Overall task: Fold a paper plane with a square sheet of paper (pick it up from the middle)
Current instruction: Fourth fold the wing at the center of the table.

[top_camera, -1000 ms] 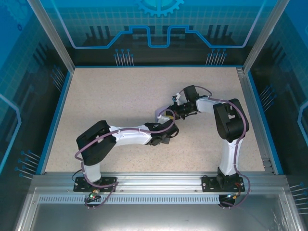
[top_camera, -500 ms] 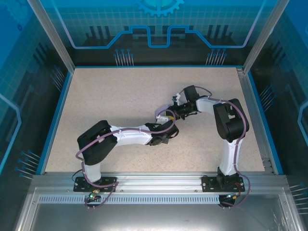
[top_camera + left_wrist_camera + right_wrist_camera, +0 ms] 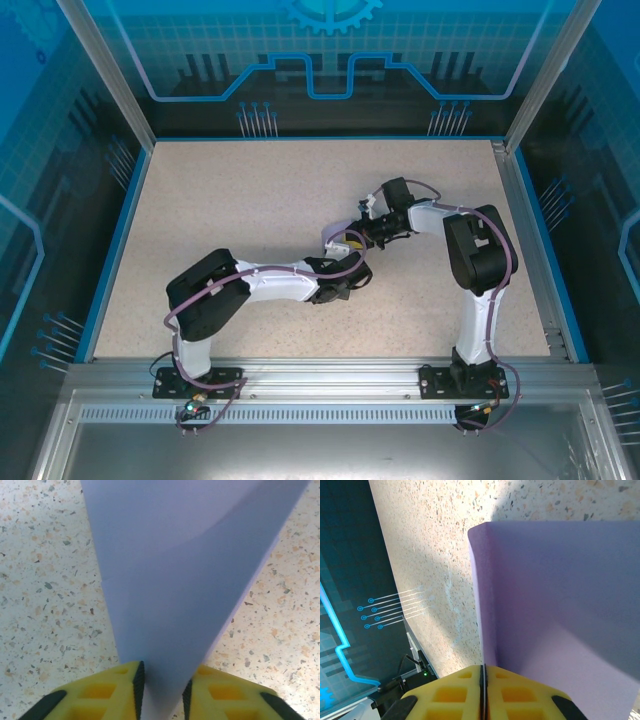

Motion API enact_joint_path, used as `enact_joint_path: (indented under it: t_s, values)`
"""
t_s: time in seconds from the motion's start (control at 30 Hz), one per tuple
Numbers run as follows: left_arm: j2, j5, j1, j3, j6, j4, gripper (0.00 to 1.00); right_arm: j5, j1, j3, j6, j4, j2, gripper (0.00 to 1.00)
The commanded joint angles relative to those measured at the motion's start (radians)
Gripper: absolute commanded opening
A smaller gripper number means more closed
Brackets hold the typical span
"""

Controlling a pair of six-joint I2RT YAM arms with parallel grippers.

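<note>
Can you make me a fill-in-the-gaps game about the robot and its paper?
1. The paper is pale ___ in colour.
2. The right pincer is ___ on the paper's edge.
3. The left pincer has the paper between its two ___ fingers.
4. Under the paper lies a speckled ___.

Missing words: purple; shut; yellow; table

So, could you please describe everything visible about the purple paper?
The paper is thin, plain, pale lavender, with no marks. It is bent over on itself: a darker overlapping layer shows through, and one edge is doubled in a soft fold. It tapers to a narrow end that fills the gap between the pads of the left gripper. The right gripper, jaws pressed together, pinches the folded edge. The paper appears held above the speckled table, near its middle.
</note>
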Motion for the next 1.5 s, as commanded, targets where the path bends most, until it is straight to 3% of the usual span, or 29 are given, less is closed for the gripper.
enact_joint_path:
  t_s: [0.0, 0.23, 0.4, 0.5, 0.67, 0.8, 0.97, 1.07, 1.13, 1.3, 1.47]
  values:
    - [0.006, -0.035, -0.003, -0.008, -0.002, 0.009, 0.24, -0.006, -0.011, 0.009, 0.011, -0.03, -0.026, 0.1]
    - [-0.006, -0.029, -0.003, -0.015, 0.0, 0.027, 0.23, 0.0, -0.01, 0.009, 0.007, -0.038, -0.024, 0.1]
    - [-0.008, -0.02, 0.003, -0.023, 0.005, 0.034, 0.1, 0.004, -0.01, 0.011, 0.007, -0.042, -0.027, 0.11]
    - [-0.011, -0.009, 0.008, -0.033, -0.008, 0.04, 0.06, 0.011, -0.01, 0.015, 0.004, -0.053, -0.036, 0.15]
    - [-0.043, 0.033, 0.032, -0.085, -0.02, 0.088, 0.0, 0.062, -0.028, 0.005, -0.017, -0.094, -0.101, 0.29]
    - [-0.119, 0.161, 0.071, -0.196, 0.038, 0.249, 0.0, 0.1, -0.081, -0.059, -0.026, -0.094, -0.196, 0.43]
    - [-0.195, 0.481, 0.18, -0.334, 0.092, 0.479, 0.0, 0.125, -0.106, -0.141, -0.071, -0.084, -0.31, 0.48]
    - [-0.186, 0.68, 0.253, -0.361, 0.091, 0.561, 0.0, 0.112, -0.092, -0.197, -0.056, -0.031, -0.341, 0.43]
    - [-0.166, 0.763, 0.286, -0.359, 0.096, 0.583, 0.0, 0.11, -0.071, -0.23, -0.034, 0.012, -0.352, 0.3]
    - [-0.124, 0.89, 0.345, -0.397, 0.028, 0.686, 0.0, 0.128, 0.004, -0.262, 0.021, 0.084, -0.345, 0.12]
    - [-0.087, 0.958, 0.381, -0.417, -0.002, 0.736, 0.0, 0.136, 0.083, -0.243, 0.085, 0.161, -0.294, 0.09]
